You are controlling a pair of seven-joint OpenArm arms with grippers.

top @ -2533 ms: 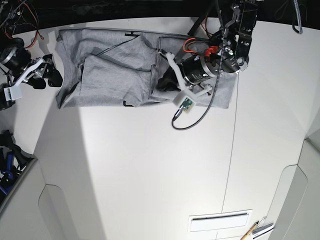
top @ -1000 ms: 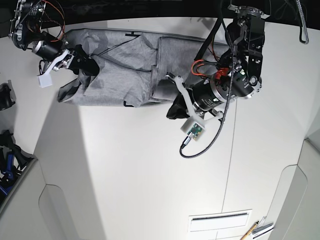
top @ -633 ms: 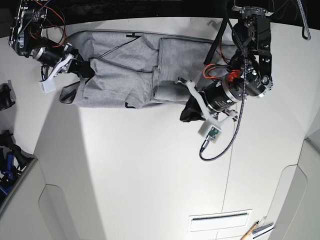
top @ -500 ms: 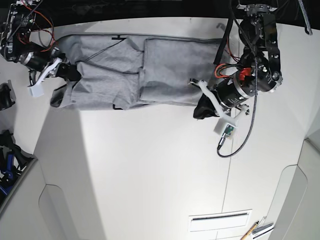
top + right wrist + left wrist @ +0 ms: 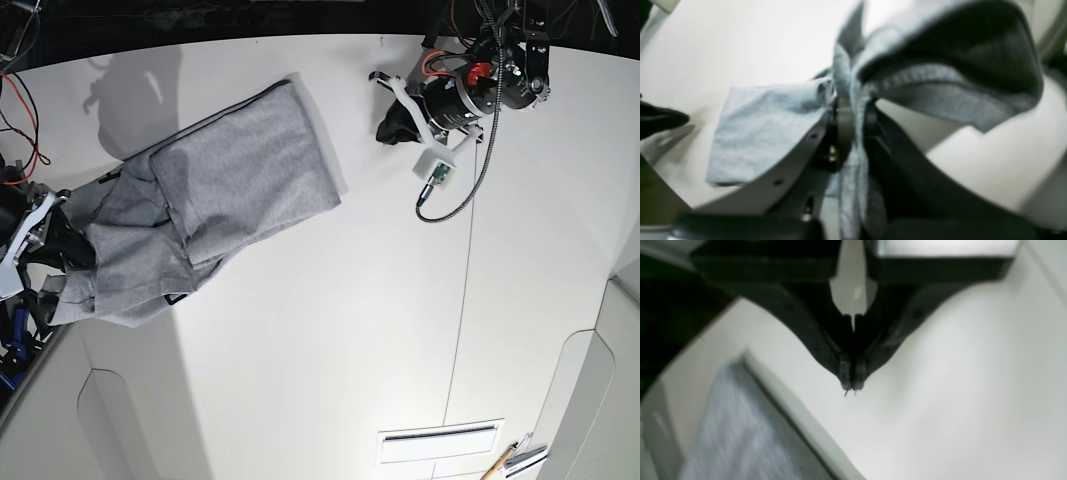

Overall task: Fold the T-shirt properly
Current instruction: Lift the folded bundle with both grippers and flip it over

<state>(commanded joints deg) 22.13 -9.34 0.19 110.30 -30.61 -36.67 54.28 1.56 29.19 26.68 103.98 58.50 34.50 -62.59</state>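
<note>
Right tool [image 5: 82, 254], clenched on the T-shirt [image 5: 250, 170], has dragged it askew toward the base view's nine o'clock; left tool [image 5: 388, 133], shut and empty, is apart at one o'clock. Shirt: probably needs re-squaring before the next fold.

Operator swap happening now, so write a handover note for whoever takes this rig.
Right gripper: clamped on the grey T-shirt near one end.
Left gripper: shut, empty, beyond the shirt's opposite end.
T-shirt: partly folded, lying slantwise on the white table, its held end bunched.
Done: a flat folded panel at the end nearer the left gripper.
Left: likely straighten the bunched end, fold it in, square up.
</note>
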